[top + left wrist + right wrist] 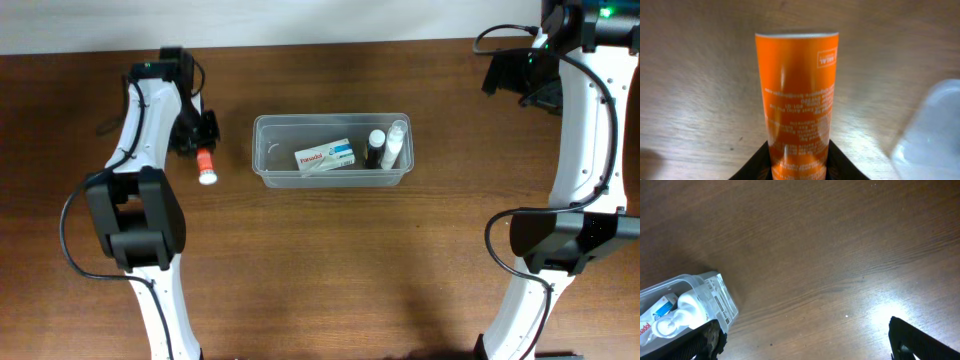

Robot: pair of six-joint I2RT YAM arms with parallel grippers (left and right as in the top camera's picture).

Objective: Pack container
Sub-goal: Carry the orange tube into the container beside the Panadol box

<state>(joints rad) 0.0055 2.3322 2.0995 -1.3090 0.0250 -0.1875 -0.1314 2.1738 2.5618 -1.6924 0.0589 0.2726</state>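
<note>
The clear plastic container (263, 150) stands mid-table and holds a white and blue box (325, 157), a dark bottle (375, 147) and a white bottle (397, 143). My left gripper (197, 140) is left of the container, shut on an orange tube (206, 165) with a white cap. In the left wrist view the orange tube (797, 100) fills the middle between the fingers, and the container's corner (935, 130) shows at right. My right gripper (520, 75) is open and empty at the far right; its view shows the container's end (695, 297) at lower left.
The brown wooden table (330, 260) runs under everything. The arm bases stand at the front left (135, 215) and front right (560, 240). A pale wall strip runs along the table's far edge.
</note>
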